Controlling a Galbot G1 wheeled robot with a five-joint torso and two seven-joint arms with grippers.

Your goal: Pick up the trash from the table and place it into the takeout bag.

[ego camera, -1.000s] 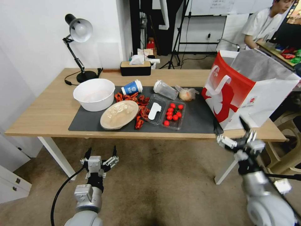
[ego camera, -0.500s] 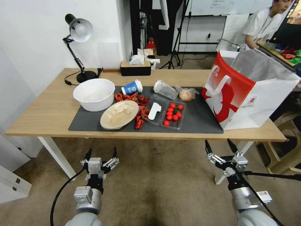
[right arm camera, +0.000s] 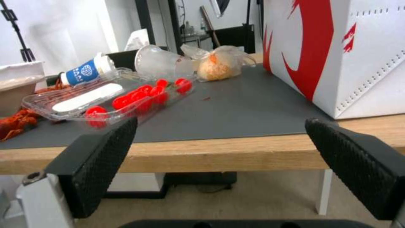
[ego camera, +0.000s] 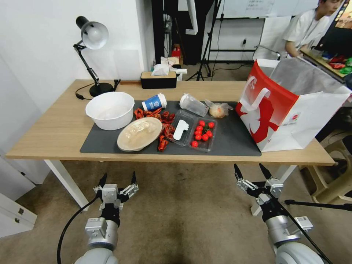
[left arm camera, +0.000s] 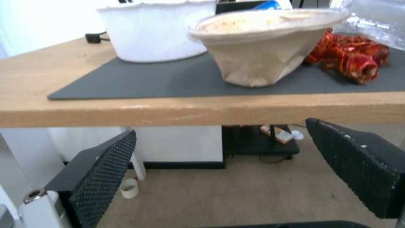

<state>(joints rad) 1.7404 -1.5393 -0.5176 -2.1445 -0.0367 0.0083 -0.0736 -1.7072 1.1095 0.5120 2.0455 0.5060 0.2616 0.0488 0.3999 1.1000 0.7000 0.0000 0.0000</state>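
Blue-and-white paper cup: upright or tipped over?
Tipped over. The blue-and-white paper cup lies on its side on the dark mat, beside the red scraps.

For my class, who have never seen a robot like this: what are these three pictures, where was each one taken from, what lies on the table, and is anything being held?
This is a wheeled robot with two arms, each ending in a two-fingered gripper. The wide picture comes from a camera on its head; the other two come from cameras on its wrists, so the black pads at their edges are its own fingers. The left gripper and right gripper hang open and empty below the table edge. On the table's grey mat lie a white bowl, a tan bowl, red shells, a blue-and-white paper cup, a clear plastic cup, a tray of tomatoes and a wrapped food bundle. The red-and-white takeout bag stands open at the right.
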